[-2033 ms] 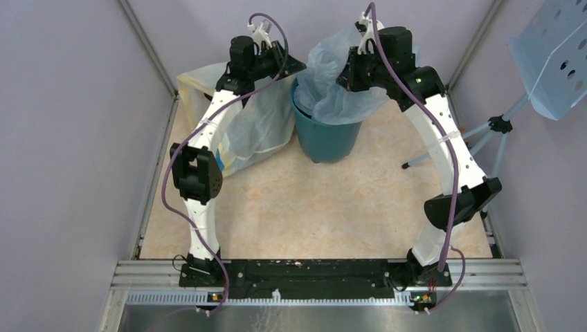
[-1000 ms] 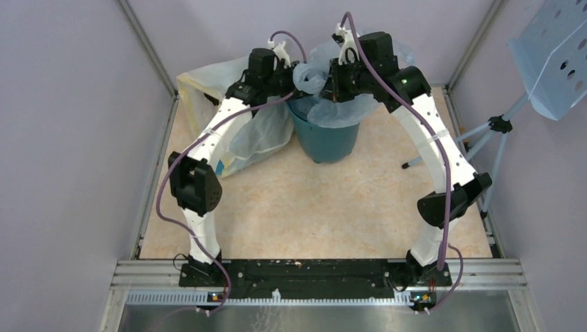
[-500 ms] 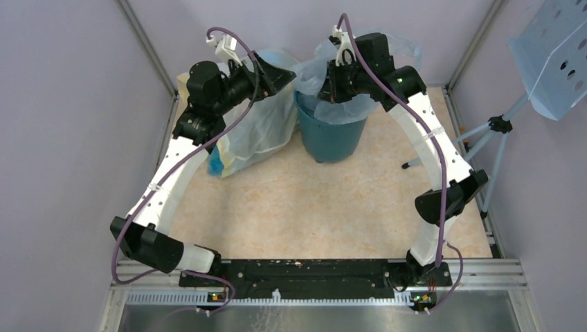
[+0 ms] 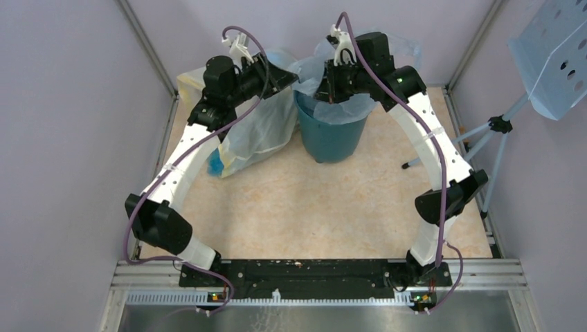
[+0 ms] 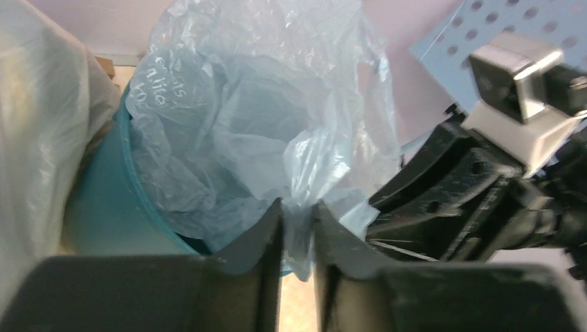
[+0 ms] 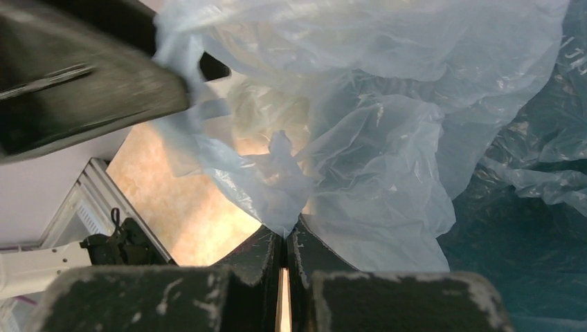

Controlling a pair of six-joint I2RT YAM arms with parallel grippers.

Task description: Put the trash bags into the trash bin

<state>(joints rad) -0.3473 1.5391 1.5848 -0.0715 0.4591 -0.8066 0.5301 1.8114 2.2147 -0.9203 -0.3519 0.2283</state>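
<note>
The dark teal trash bin (image 4: 331,138) stands at the back of the table. The pale-blue trash bag (image 4: 348,107) sits in its mouth, crumpled and billowing above the rim. My left gripper (image 4: 292,73) is at the bin's left rim. In the left wrist view its fingers (image 5: 266,235) stand close together with a fold of the trash bag (image 5: 263,104) squeezed between them, above the bin wall (image 5: 104,200). My right gripper (image 4: 324,92) hovers over the bin mouth. In the right wrist view this gripper (image 6: 285,232) is shut on a point of the bag's film (image 6: 387,138).
A large yellowish translucent bag (image 4: 259,131) with blue items leans against the bin's left side, under my left arm. A perforated blue panel on a tripod (image 4: 550,55) stands inside, by the right wall. Grey walls enclose the table on both sides; a metal rail (image 4: 318,273) marks the near edge.
My left arm swung out to the left, then brought its gripper right to the bin's rim, where the jaws narrowed on the bag. The right gripper kept its hold and moved a little to the left and toward the near edge.
</note>
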